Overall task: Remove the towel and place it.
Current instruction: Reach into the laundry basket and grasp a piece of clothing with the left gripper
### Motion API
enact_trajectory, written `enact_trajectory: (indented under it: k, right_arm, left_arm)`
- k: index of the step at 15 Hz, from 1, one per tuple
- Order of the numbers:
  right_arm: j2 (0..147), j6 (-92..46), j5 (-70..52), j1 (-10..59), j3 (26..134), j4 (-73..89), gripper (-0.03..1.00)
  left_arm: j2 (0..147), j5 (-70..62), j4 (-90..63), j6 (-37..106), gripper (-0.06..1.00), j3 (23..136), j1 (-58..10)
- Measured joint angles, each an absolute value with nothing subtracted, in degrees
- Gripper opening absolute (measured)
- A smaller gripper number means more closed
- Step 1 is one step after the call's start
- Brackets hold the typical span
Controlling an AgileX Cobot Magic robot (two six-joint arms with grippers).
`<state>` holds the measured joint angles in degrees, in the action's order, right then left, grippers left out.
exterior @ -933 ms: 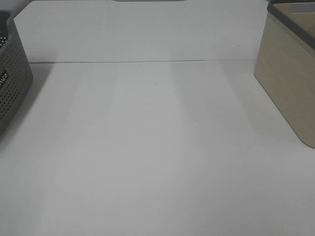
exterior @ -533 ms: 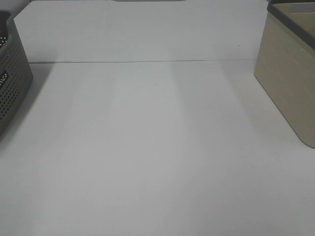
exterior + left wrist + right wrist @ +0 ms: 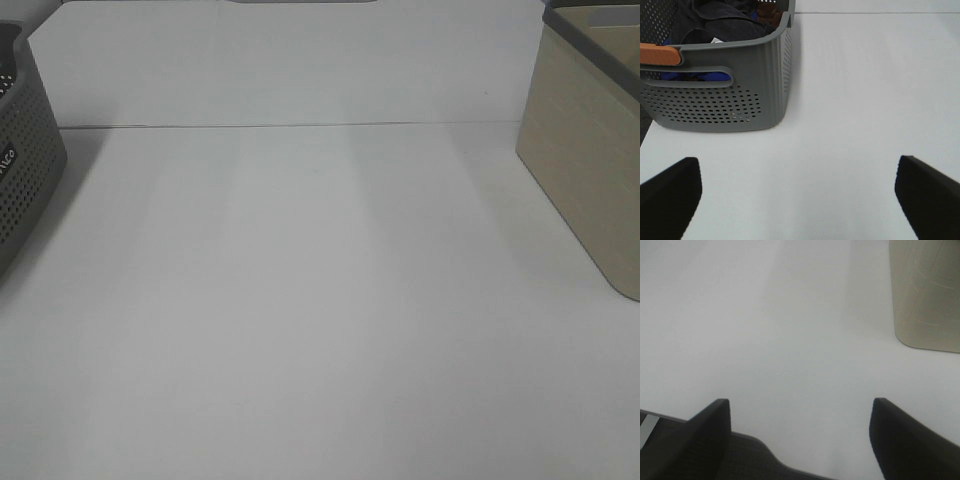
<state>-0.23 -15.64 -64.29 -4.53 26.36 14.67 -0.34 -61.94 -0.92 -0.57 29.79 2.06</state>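
The towel (image 3: pixel 722 17) is a very dark cloth bunched inside the grey perforated basket (image 3: pixel 715 105); only part of it shows over the rim, with blue patches beneath it. My left gripper (image 3: pixel 797 165) hovers over the white table short of the basket, open wide, nothing between its fingers. My right gripper (image 3: pixel 800 406) is open too and empty, near the table's front edge, with the beige bin (image 3: pixel 925 295) ahead of it. In the high view the towel is hidden and neither gripper shows.
The grey basket (image 3: pixel 25 170) stands at the table's left edge and the beige bin (image 3: pixel 585 170) at the right. An orange handle piece (image 3: pixel 659 54) sits on the basket's rim. A seam (image 3: pixel 300 125) crosses the white table at the back.
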Motion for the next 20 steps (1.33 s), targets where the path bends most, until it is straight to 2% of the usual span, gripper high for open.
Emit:
enact_trajectory:
  k: [20]
  right_arm:
    - [-0.23, -15.64, -64.29, -4.53, 26.36, 14.67, 0.76]
  left_arm:
    - [-0.34, -61.82, 0.57, -0.57, 0.99, 29.74, 2.06]
